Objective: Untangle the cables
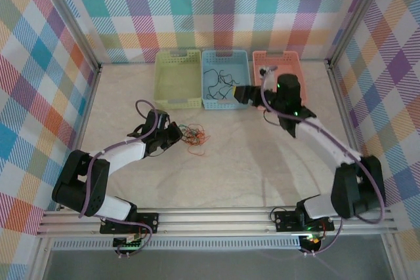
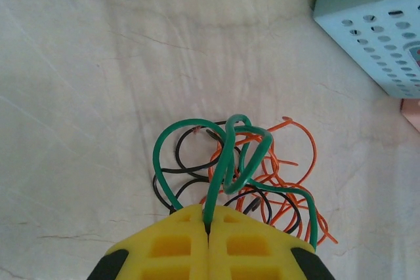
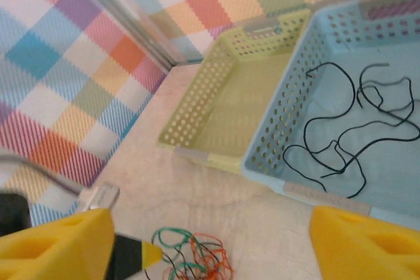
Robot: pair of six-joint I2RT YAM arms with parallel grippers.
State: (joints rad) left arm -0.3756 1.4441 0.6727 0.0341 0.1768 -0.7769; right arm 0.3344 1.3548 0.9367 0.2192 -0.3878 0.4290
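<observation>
1. Pastel checked walls [image 1: 39,44] close in a cream, creased tabletop [image 1: 249,168].
2. Three perforated plastic baskets stand in a row against the far wall: a pale green basket [image 1: 161,80] on the left, a light blue basket [image 1: 226,54] in the middle and a salmon-pink basket [image 1: 279,55] on the right.
3. Loose thin black wires [image 3: 341,129] lie curled on the floor of the light blue basket.
4. A tangle of thin orange, black and green wires [image 1: 193,137] lies on the tabletop, in front of the pale green basket and well apart from it.
5. The left claw [image 2: 208,218] sits at the tangle's left edge. Its yellow fingers are pressed together and clamped on a green wire [image 2: 226,155], which loops up over the orange and black strands.
6. The right claw [image 3: 213,227] hangs by the near right corner of the light blue basket. Its yellow fingers are wide apart with nothing between them.
</observation>
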